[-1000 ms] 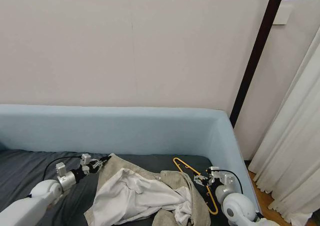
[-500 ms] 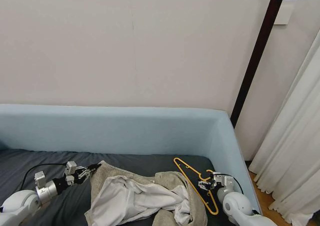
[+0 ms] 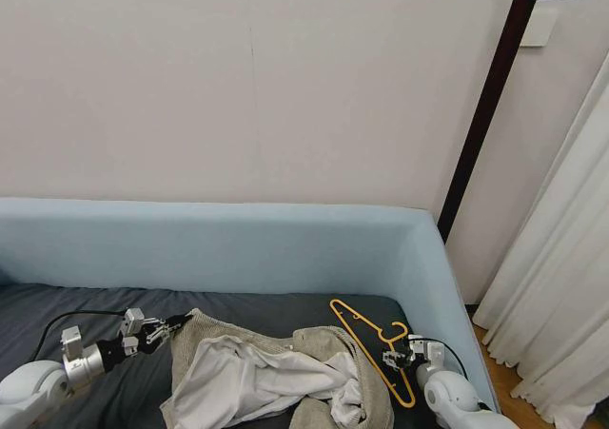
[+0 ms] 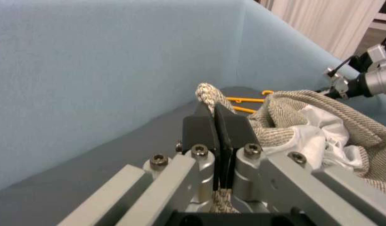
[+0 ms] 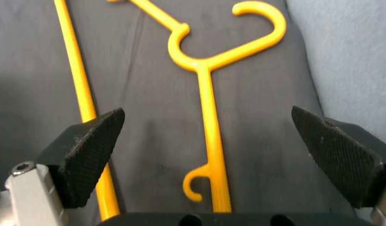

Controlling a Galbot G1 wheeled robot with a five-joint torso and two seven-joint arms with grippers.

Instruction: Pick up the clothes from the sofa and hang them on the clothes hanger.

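A beige knit garment (image 3: 328, 345) lies heaped with a white one (image 3: 247, 377) on the dark sofa seat (image 3: 57, 305). My left gripper (image 3: 171, 329) is shut on the knit garment's edge (image 4: 209, 94) at the heap's left side, low over the seat. An orange plastic hanger (image 3: 373, 348) lies flat on the seat at the right of the heap. My right gripper (image 3: 398, 358) stands open just above the hanger (image 5: 205, 94), its black pads (image 5: 86, 150) spread to either side of the hanger's hook and bar.
The light blue sofa back (image 3: 238, 243) and right arm (image 3: 428, 277) wall in the seat. A dark wooden post (image 3: 485, 106) rises at the right against the wall, with white curtains (image 3: 561, 286) beyond it.
My left gripper has drawn back to the left with the knit edge in it, dragging the heap that way. The right gripper has come down over the hanger.
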